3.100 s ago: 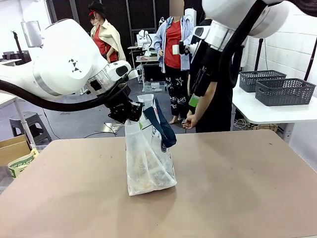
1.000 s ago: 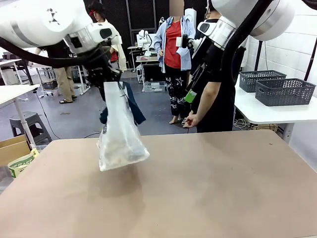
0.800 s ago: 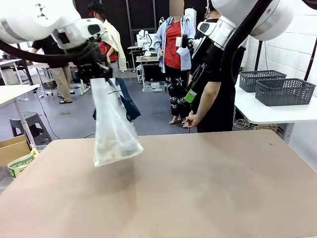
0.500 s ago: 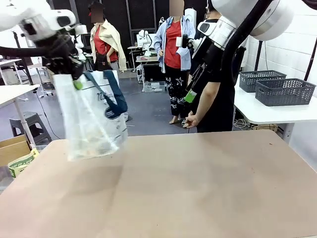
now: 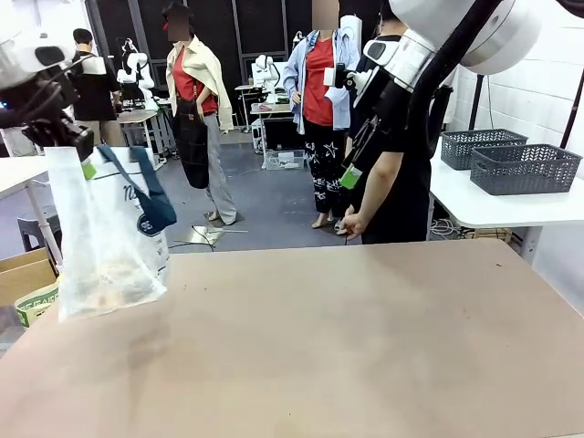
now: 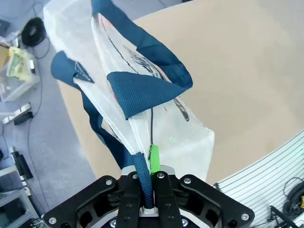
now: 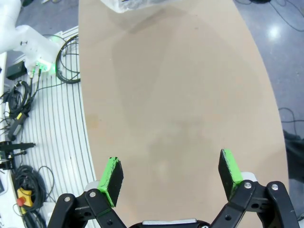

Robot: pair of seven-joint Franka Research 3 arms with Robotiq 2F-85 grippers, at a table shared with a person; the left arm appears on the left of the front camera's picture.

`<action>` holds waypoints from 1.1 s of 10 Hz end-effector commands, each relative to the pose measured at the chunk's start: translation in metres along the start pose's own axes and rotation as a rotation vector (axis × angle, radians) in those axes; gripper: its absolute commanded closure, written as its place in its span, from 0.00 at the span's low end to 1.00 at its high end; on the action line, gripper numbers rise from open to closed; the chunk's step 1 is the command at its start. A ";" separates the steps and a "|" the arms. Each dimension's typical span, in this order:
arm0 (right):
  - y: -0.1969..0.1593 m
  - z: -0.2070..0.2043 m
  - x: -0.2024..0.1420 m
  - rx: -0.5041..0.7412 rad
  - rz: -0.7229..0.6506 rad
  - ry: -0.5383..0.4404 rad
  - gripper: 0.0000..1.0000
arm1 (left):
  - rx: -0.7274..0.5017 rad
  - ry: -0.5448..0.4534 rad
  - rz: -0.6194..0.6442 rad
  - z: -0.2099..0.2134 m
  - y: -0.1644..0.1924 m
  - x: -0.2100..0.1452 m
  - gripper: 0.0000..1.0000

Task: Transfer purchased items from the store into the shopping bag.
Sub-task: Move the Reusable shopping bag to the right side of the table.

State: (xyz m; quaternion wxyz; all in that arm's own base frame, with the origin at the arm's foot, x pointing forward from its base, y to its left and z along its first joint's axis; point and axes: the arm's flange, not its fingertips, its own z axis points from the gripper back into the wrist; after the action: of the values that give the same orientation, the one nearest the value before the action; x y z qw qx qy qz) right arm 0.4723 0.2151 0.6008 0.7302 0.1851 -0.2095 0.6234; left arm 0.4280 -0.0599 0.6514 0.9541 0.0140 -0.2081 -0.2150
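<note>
Brown tabletop point(image 5: 365, 338) lies bare beneath the shopping bag point(image 5: 105, 246), which hangs limp from the left end effector point(image 6: 151, 187), clamped on a navy handle point(image 6: 142, 178). Thin, soft plastic sagging around the purchased items point(image 5: 109, 278) looks light; the woven handle seems the safest hold. Right end effector point(image 7: 171, 175) hovers with jaws wide and empty.

Tan table point(image 5: 365, 338), grey floor point(image 5: 265, 214), white side table point(image 5: 493, 208) w/ dark lattice baskets point(image 5: 525, 168), white brick wall point(image 5: 547, 87)

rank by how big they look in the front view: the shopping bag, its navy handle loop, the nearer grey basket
1. shopping bag, largest, though it hangs close to the camera, which inflates it
2. grey basket, farther off on the side table, so its real size may be closer to the bag's
3. navy handle loop, clearly smallest
</note>
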 end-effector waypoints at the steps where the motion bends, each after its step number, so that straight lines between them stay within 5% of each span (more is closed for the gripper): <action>1: 0.000 -0.001 -0.002 -0.003 0.010 0.019 0.00 | 0.057 -0.066 -0.071 -0.005 0.026 -0.010 1.00; 11: 0.000 -0.001 -0.002 -0.003 0.010 0.019 0.00 | 0.112 -0.145 -0.060 -0.063 0.105 -0.043 1.00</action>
State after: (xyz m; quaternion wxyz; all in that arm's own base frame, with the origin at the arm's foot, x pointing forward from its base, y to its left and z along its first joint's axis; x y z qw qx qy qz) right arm 0.4724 0.2151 0.6007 0.7302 0.1852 -0.2095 0.6234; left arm 0.4633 0.0414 0.5861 0.9355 0.0501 -0.2607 -0.2330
